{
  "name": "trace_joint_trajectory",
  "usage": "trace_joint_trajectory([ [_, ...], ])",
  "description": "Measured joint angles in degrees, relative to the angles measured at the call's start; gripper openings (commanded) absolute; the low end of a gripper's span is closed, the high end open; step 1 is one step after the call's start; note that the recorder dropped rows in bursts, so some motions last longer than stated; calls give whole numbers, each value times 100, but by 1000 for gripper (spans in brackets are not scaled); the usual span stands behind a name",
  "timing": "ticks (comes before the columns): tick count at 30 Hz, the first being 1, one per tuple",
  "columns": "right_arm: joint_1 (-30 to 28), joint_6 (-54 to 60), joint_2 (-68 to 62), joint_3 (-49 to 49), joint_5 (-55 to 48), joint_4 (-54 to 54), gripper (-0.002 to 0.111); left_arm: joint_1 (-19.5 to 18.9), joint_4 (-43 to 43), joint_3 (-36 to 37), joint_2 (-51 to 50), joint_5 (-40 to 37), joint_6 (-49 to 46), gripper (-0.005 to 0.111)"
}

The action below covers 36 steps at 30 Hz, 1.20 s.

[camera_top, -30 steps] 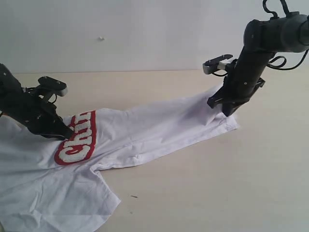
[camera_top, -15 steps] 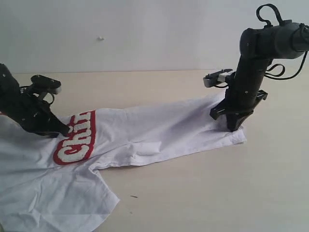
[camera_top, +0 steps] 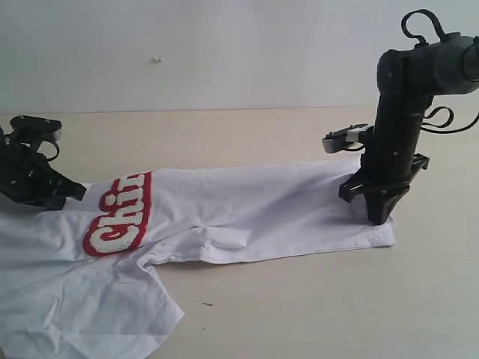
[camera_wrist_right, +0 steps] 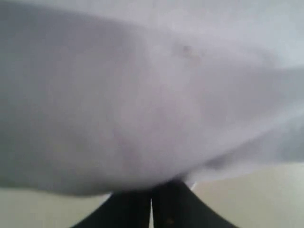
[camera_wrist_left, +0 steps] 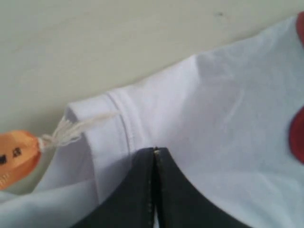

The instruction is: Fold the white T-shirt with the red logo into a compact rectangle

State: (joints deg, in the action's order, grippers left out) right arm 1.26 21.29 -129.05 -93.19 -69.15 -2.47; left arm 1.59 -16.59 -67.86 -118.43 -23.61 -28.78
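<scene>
The white T-shirt (camera_top: 247, 206) lies stretched across the table, its body a long band between the two arms. The red logo (camera_top: 120, 217) shows near its left end, partly folded under. My left gripper (camera_top: 75, 193) is shut over the cloth by the collar seam (camera_wrist_left: 126, 123), its tips (camera_wrist_left: 155, 154) pressed together; the orange neck tag (camera_wrist_left: 16, 154) hangs beside them. My right gripper (camera_top: 380, 218) points straight down at the shirt's right end, shut on the fabric there. In the right wrist view the white cloth (camera_wrist_right: 142, 95) drapes over the closed tips (camera_wrist_right: 151, 190).
A sleeve (camera_top: 97, 314) spreads toward the front left corner. The beige table (camera_top: 314, 299) is bare in front of and behind the shirt. A white wall (camera_top: 224, 45) closes the back. A small dark speck (camera_top: 207, 304) lies on the table.
The left gripper has moved leftward and the right gripper has moved right and toward the front, only the right holding cloth. The shirt's body is drawn longer and flatter, and more of the logo shows.
</scene>
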Motion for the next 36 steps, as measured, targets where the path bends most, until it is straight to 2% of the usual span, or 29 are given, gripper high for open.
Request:
trace_joint_trajectory([
  [10, 0, 54, 1159, 27, -50, -373, 0, 0, 41, -58, -4, -97, 24, 0],
  [13, 0, 43, 1190, 27, 179, -373, 0, 0, 41, -58, -4, -144, 24, 0],
  [17, 0, -303, 890, 27, 688, 174, 2, 80, 6, -58, 23, -226, -191, 0],
  [20, 0, -944, 620, 27, 1114, 970, 15, 236, -11, -67, 108, -301, -273, 0],
  [21, 0, -1135, 548, 27, 1259, 1169, 23, 282, -23, -98, 147, -324, -302, 0],
  [24, -25, -1363, 411, 27, 1533, 1337, 47, 440, -37, -230, 172, -450, -338, 0],
  [26, -39, -1335, 376, 27, 1650, 1248, 57, 529, -37, -292, 172, -504, -338, 0],
  [30, -39, -1296, 367, 27, 1865, 1120, 58, 652, -37, -317, 172, -603, -362, 0],
  [36, -39, -920, 263, 27, 2333, 861, 49, 691, -37, -317, 172, -749, -370, 0],
])
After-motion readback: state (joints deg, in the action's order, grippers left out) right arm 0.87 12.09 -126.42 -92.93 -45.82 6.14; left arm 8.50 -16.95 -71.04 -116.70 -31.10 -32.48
